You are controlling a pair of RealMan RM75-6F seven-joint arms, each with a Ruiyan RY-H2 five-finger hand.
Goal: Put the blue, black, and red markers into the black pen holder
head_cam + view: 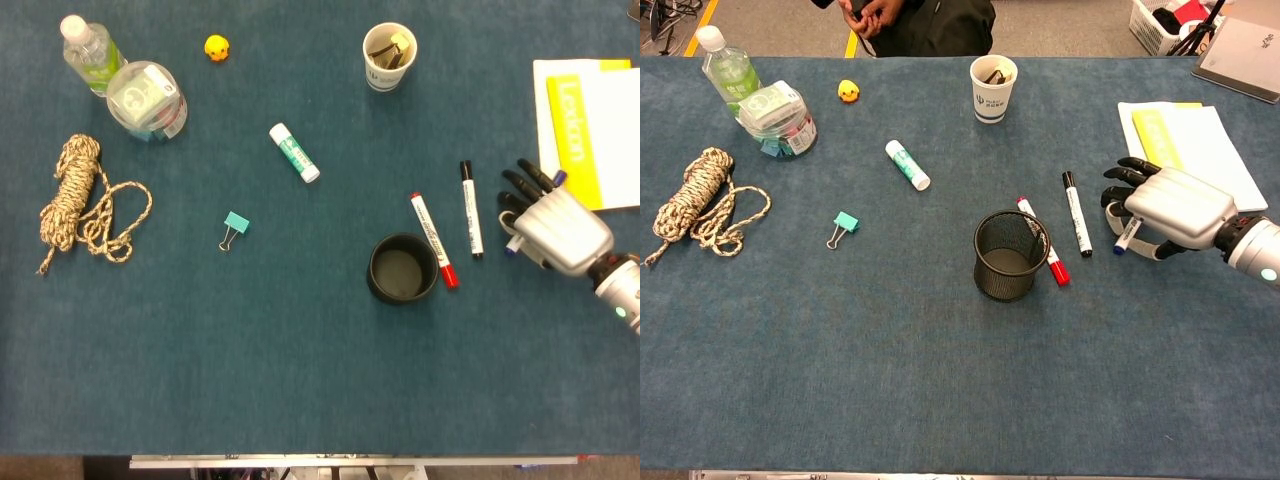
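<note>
The black mesh pen holder [375,262] [1011,285] stands upright mid-table. Just right of it lies the red marker [433,240] [1042,240], its red cap nearest the holder's rim. The black marker [470,210] [1075,214] lies parallel, a little farther right. My right hand [558,228] [1175,208] is at the right edge with its fingers curled around the blue marker [512,245] [1125,235]; only the marker's ends poke out from under the hand. My left hand is in neither view.
White papers with a yellow booklet [590,130] lie just behind the right hand. A paper cup [389,55], glue stick [294,152], teal binder clip [234,227], rope coil [80,205], plastic jar [147,98], bottle [88,45] and small yellow duck [217,47] are spread across the rest of the table.
</note>
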